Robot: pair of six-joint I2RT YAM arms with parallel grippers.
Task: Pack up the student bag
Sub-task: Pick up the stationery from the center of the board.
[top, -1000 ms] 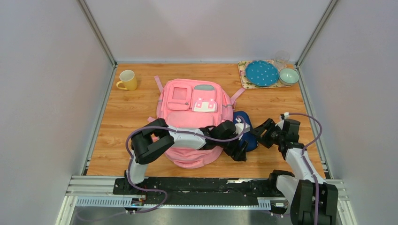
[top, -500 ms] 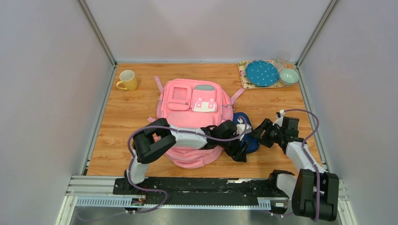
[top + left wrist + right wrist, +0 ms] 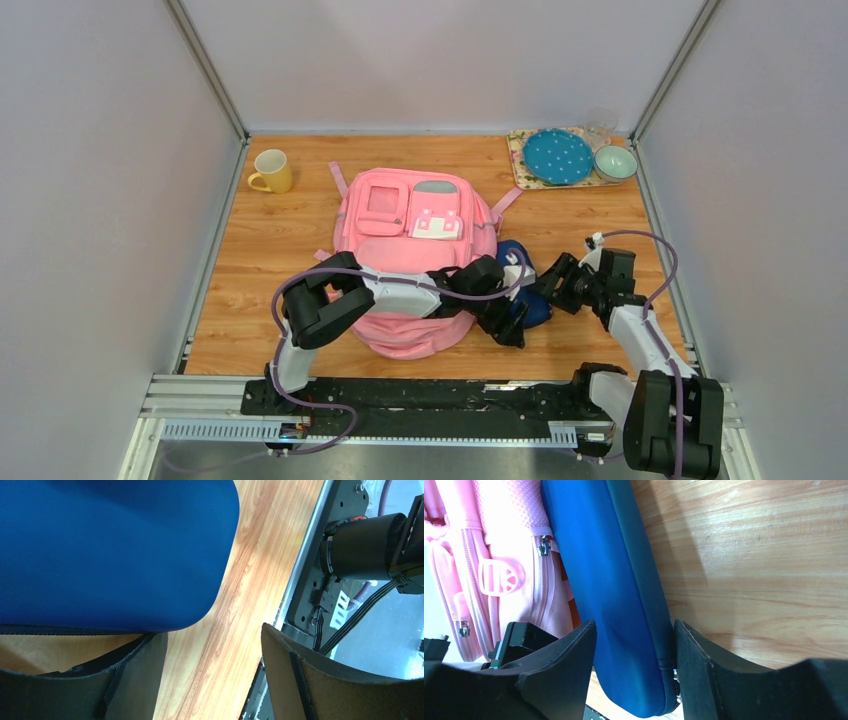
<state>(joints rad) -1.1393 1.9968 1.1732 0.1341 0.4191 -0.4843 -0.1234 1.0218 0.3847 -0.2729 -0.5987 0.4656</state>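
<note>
The pink student bag [image 3: 410, 235] lies flat in the middle of the table, front pockets up; its zipped side [image 3: 509, 540] shows in the right wrist view. A navy-blue zip pouch [image 3: 532, 308] stands on edge against the bag's right side. My right gripper [image 3: 548, 290] reaches in from the right, and its jaws [image 3: 634, 625] are part open around the pouch's [image 3: 599, 555] near end, one finger on each side. My left arm lies across the bag's lower part. My left gripper [image 3: 508, 325] is open at the pouch's front end. Only bare wood shows between its fingers [image 3: 214, 635], with the pouch [image 3: 100, 550] just beyond them.
A yellow mug [image 3: 272, 171] stands at the back left. At the back right, a flowered tray [image 3: 520, 165] carries a blue dotted plate [image 3: 557, 156], a green bowl [image 3: 615, 162] and a glass [image 3: 601, 125]. Grey walls enclose three sides. The metal rail [image 3: 440, 395] runs along the front edge.
My right gripper has stayed at the pouch's end and its jaws have narrowed slightly around it. The left gripper has narrowed slightly and stayed in place.
</note>
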